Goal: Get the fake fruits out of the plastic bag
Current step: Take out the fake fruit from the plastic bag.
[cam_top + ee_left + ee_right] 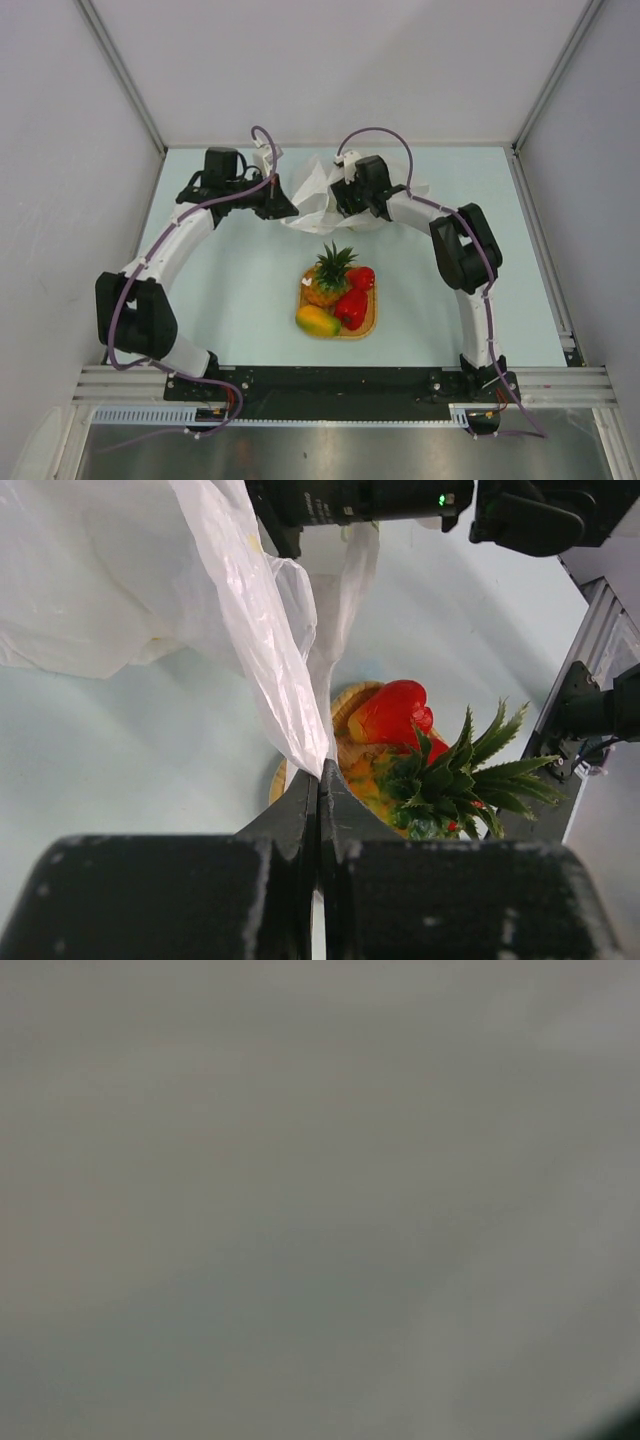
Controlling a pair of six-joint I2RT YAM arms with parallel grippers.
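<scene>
Still under way, by the look of it. From above, the fruits sit on the woven mat: spiky pineapple, smooth mango, glossy pepper. The crinkled bag lies well beyond them, between the left gripper and right gripper.

Left wrist: the fingers are together, pinching thin translucent film.

Right wrist: only grey blur, so I cannot tell how that gripper's fingers stand.

The next move probably calls for closing the right gripper on a fruit in the bag, then lifting it out.

No readable text, label, brand, number or sign in view.
</scene>
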